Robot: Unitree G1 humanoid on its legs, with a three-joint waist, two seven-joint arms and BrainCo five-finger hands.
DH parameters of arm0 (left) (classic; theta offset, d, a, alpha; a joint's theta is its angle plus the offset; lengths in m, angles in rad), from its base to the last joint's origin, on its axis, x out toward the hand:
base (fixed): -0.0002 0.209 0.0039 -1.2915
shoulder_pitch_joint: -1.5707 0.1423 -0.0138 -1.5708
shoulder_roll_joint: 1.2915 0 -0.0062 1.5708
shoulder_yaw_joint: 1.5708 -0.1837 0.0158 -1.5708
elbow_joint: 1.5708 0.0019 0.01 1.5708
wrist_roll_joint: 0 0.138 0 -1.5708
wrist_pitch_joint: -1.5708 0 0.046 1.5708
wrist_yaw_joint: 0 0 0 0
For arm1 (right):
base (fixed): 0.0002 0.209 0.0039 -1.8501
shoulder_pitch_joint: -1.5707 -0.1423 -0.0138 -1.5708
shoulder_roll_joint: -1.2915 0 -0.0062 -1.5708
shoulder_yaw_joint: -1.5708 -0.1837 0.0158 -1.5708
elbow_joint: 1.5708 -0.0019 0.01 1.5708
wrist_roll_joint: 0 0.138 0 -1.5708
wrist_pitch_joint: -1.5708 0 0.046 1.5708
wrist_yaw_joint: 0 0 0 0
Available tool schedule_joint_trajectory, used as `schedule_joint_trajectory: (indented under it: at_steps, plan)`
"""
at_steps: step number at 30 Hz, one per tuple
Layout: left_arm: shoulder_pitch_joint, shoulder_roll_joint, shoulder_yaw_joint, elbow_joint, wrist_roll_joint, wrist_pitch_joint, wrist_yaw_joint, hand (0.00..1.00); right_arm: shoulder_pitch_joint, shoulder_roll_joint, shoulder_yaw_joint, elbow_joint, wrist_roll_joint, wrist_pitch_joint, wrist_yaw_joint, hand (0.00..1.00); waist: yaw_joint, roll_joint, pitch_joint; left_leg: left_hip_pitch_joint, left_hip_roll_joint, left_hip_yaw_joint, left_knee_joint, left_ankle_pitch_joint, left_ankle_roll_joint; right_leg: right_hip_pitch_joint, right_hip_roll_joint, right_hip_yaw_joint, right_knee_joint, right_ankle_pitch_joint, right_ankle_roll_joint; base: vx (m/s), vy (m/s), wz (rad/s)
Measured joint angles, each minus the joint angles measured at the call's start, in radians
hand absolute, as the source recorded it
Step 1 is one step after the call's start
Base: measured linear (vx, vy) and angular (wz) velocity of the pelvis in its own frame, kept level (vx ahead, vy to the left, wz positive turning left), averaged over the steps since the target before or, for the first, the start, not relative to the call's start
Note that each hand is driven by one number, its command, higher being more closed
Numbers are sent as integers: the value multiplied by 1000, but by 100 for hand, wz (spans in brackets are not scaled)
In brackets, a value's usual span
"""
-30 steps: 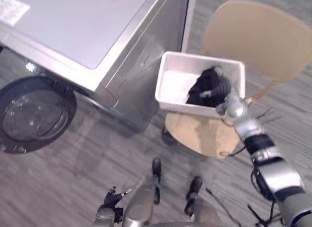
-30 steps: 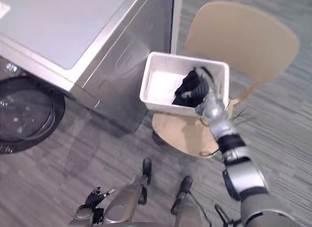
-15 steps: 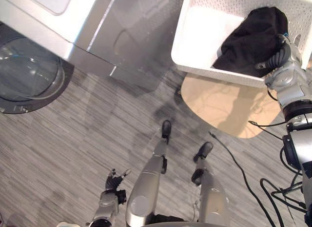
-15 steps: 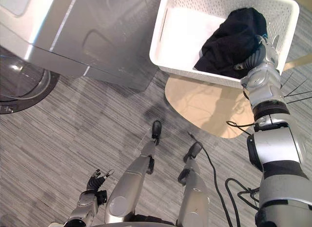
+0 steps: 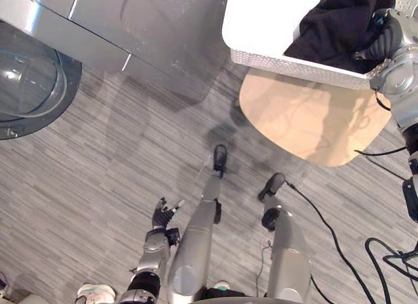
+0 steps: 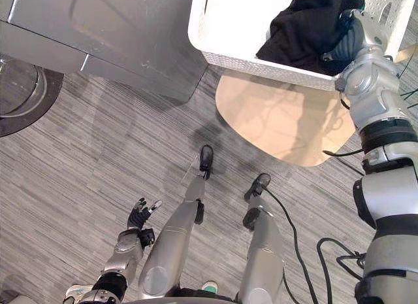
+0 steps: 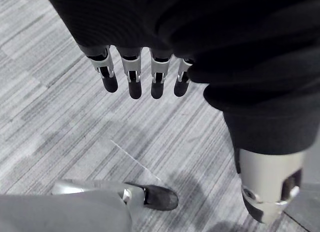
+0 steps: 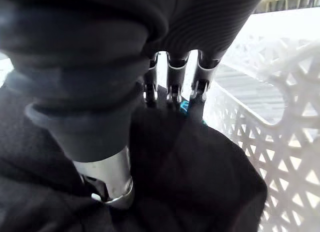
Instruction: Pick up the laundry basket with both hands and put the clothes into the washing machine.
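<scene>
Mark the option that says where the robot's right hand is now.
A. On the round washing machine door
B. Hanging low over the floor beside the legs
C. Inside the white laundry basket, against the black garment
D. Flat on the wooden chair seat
C: the right hand reaches over the wall of the white laundry basket and rests against the black garment inside it.
</scene>
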Motion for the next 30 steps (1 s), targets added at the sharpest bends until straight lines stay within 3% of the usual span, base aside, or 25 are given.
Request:
schedule_joint_trajectory:
  at_steps: [8, 14, 19, 24, 30]
  plan:
    - [8, 5, 2, 30, 2, 14, 0, 0, 177, 183, -119, -125, 142, 0, -2, 100, -2, -7, -20, 114, 17, -1, -1, 11, -4, 98, 10, 0, 28, -27, -11, 73, -43, 1]
    - [21, 32, 14, 69, 29, 43, 0, 0, 305, 304, -402, -300, 260, -11, -63, 100, -35, -13, -22, 237, 22, -20, -23, 11, -4, 241, 37, 7, -44, -26, -10, 15, -38, 2]
    - [52, 73, 62, 111, 39, 67, 0, 0, 427, 452, -567, -446, 353, -51, -111, 100, -55, -47, -42, 310, 37, -19, -25, -15, -11, 327, 70, 35, -112, -12, -1, -35, -33, -13]
    - [131, 81, 77, 136, 58, 91, -1, 0, 640, 608, -604, -667, 452, -94, -105, 100, -68, -86, -134, 395, 45, 3, -25, -53, -12, 429, 93, 59, -197, 18, 10, 34, -12, -17]
    - [198, 83, 100, 166, 103, 113, -1, 0, 830, 704, -601, -931, 453, -126, -56, 100, -91, -95, -224, 494, 41, 32, -25, -97, -10, 546, 103, 86, -273, 37, 23, 81, 10, -12]
